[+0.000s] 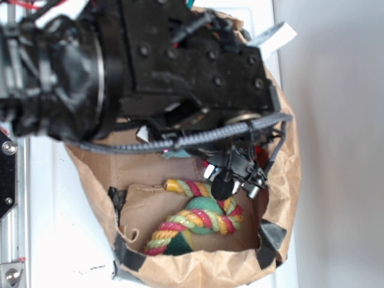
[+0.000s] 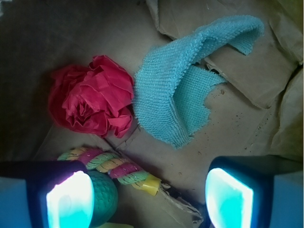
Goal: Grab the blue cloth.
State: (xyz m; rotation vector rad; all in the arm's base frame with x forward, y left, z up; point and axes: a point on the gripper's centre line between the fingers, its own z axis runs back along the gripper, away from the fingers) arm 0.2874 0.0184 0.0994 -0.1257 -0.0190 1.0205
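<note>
While the gripper hangs with fingers spread, nothing sits between them.
Blue cloth: crumpled on paper bag floor, touching red ruffled fabric ball; braided rope toy near left finger.

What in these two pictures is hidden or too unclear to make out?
- Exterior view: the blue cloth is almost wholly hidden by the arm.
- Exterior view: the red fabric ball is hidden the same way.
- Wrist view: the rope toy is partly blocked by a finger of the open gripper.
</note>
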